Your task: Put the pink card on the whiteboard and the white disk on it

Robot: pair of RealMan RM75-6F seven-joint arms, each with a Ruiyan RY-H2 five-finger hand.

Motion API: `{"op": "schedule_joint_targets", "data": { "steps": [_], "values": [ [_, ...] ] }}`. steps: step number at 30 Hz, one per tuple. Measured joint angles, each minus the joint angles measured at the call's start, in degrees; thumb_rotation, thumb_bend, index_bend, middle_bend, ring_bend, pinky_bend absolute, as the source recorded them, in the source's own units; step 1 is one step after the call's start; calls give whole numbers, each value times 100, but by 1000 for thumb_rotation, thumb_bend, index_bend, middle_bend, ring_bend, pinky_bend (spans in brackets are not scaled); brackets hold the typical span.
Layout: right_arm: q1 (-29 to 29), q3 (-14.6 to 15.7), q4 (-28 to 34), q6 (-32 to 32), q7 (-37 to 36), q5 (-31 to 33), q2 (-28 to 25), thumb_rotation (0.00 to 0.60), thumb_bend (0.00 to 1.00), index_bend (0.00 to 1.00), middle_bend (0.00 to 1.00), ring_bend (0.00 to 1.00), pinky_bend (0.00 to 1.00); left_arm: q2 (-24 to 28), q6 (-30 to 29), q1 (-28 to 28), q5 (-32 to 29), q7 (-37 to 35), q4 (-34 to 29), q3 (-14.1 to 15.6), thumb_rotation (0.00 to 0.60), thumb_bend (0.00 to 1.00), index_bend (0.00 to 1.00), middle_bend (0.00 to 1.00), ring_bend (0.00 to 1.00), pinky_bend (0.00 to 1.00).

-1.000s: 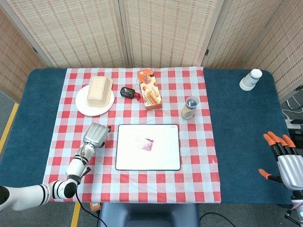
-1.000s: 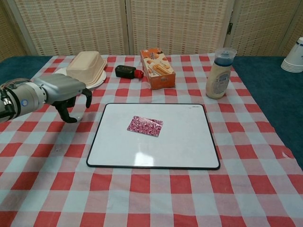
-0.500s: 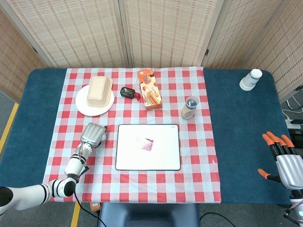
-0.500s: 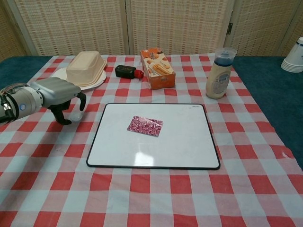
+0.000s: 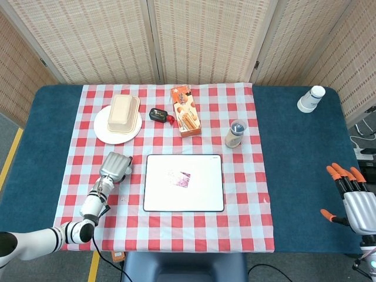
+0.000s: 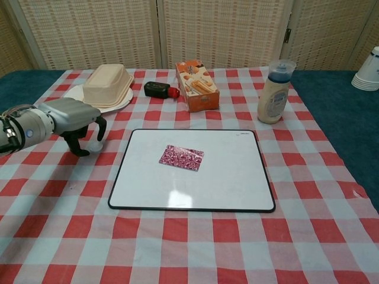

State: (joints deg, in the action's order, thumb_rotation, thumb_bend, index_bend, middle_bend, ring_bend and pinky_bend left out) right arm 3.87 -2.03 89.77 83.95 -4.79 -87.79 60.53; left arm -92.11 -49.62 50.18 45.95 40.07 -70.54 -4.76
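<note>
Left of the whiteboard point(image 6: 192, 171), the left hand point(image 6: 74, 121) hangs palm-down, fingers curled over the white disk point(image 6: 96, 145); whether it grips is unclear.

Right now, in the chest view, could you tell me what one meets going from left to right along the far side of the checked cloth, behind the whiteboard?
White plate bearing the beige container → black bottle with a red cap → orange snack box → bottle with a blue cap → white paper cups, at the picture's right edge on the blue table.

The blue-topped table point(image 5: 294, 158) is backed by woven folding screens point(image 5: 200, 38); grey floor point(image 5: 9, 132) is seen beside it.
</note>
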Motion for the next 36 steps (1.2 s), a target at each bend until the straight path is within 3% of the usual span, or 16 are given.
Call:
{"op": "schedule_joint_targets", "data": {
  "steps": [36],
  "values": [
    [50, -32, 2, -111, 29, 99, 8, 600, 53, 66, 26, 0, 53, -12, -43, -57, 164, -174, 78, -91, 600, 327, 499, 1000, 1000, 1000]
  ]
}}
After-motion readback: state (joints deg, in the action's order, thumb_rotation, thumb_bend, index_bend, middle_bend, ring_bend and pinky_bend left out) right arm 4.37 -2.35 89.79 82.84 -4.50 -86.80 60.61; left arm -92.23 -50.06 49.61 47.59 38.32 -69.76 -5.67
